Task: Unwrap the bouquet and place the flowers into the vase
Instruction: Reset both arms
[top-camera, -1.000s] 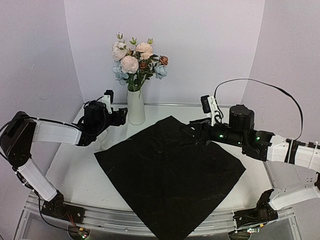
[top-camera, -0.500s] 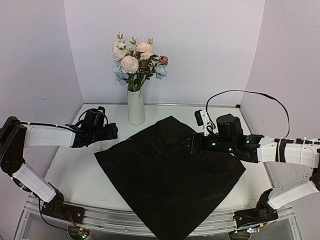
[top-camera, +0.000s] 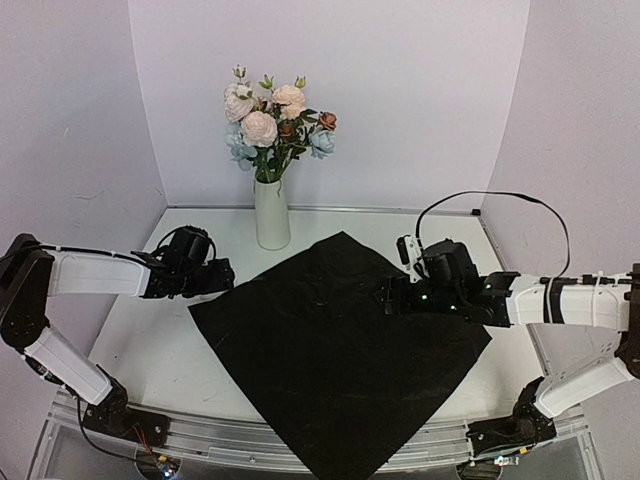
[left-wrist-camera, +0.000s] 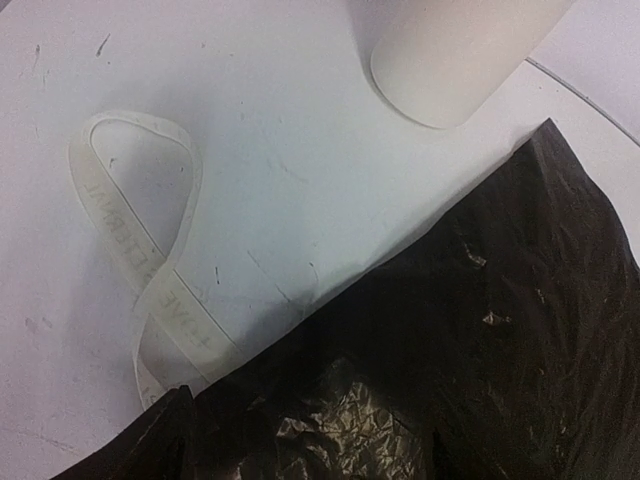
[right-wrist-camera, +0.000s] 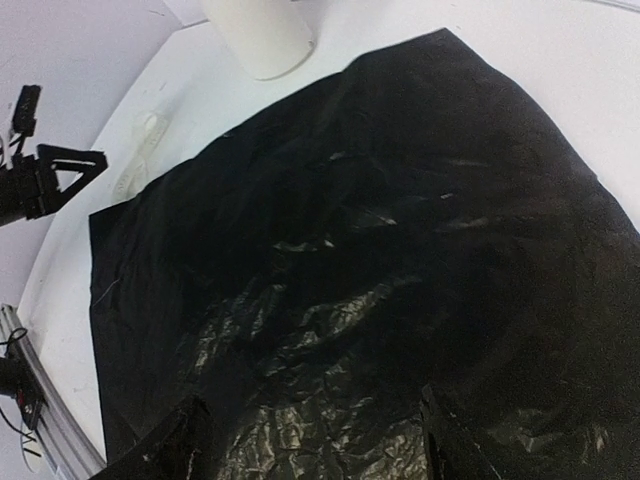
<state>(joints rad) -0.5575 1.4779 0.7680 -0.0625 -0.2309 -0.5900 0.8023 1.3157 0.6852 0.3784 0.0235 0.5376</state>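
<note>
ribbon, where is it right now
In the left wrist view the ribbon lies looped on the bare table at the left, near the vase, its lower end meeting the edge of the black sheet.

The long-stemmed artificial flowers (top-camera: 260, 128) are coloured pink, peach, white, pale blue and rust, with green leaves. The tall slim matte vase (top-camera: 272, 215) is seen in white. The large crinkled wrapping sheet (top-camera: 340, 350) is black; the looped ribbon (left-wrist-camera: 170, 300) is cream, printed with faint lettering.

We found the large black wrapping sheet (top-camera: 340, 340) crinkled and faintly glossy, the tall white vase (top-camera: 272, 215) smooth and matt, the cream ribbon (left-wrist-camera: 180, 315) semi-sheer, and the white tabletop (top-camera: 150, 340) lightly scuffed.
</note>
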